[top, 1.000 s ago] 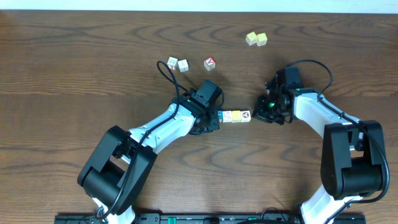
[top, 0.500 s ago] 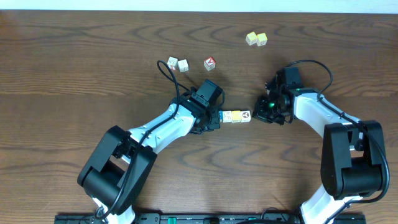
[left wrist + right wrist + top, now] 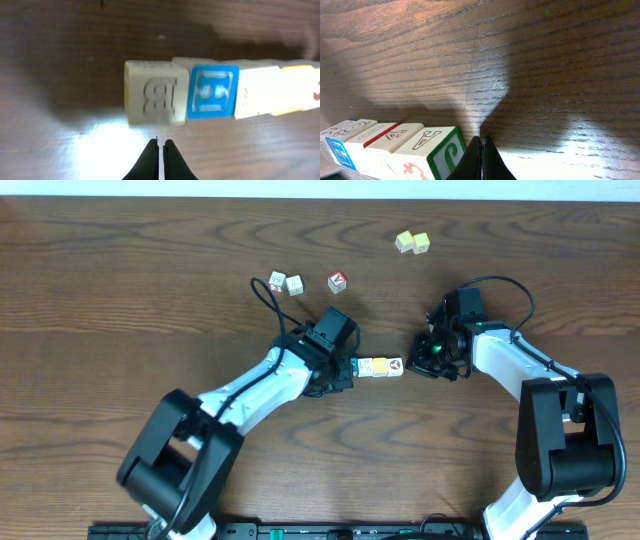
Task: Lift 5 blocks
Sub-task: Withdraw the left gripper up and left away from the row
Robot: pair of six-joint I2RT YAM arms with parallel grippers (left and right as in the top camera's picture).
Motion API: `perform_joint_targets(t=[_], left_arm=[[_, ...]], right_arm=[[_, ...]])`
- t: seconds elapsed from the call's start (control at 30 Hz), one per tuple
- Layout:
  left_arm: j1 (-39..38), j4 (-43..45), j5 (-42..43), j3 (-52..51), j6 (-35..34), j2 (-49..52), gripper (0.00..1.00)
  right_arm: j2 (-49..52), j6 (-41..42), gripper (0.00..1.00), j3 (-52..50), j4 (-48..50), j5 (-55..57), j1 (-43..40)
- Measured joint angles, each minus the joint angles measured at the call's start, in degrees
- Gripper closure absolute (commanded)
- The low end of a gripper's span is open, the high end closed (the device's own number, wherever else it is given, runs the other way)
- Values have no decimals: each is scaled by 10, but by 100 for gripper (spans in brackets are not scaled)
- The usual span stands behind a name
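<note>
A short row of blocks [image 3: 379, 367] lies end to end mid-table, between my two grippers. My left gripper [image 3: 351, 368] is shut, its tips just off the row's left end. In the left wrist view the shut tips [image 3: 161, 143] sit just under a cream block with a letter B [image 3: 152, 98], beside a blue block [image 3: 212, 92] and pale yellow ones [image 3: 280, 95]. My right gripper [image 3: 409, 365] is shut too; its tips [image 3: 481, 141] press the green-framed end block [image 3: 442, 150]. The row rests on the table.
Behind the row stand a red-topped cube [image 3: 337, 281] and two white cubes [image 3: 277, 281] [image 3: 294, 284]. A pale yellow-green pair of cubes [image 3: 412, 243] sits far back right. A black cable [image 3: 268, 300] loops over my left arm.
The rear links of my left arm have shifted slightly to the left. My left gripper has begun to rise; the right gripper and the row of blocks stay where they were.
</note>
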Motion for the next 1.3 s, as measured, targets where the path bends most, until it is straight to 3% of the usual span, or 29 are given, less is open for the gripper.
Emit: perform_joint_targets(t=[0.3, 0.5, 0.73, 1.3], left_arm=[[41, -63, -3, 0, 17, -109, 93], [105, -94, -17, 0, 24, -111, 92], [111, -95, -16, 0, 32, -101, 92], [111, 15, 34, 0, 56, -1, 92]], right_arm=[[0, 7, 99, 0, -1, 0, 0], [0, 24, 99, 0, -3, 0, 0], [0, 41, 99, 0, -7, -7, 0], [0, 42, 99, 0, -8, -11, 0]])
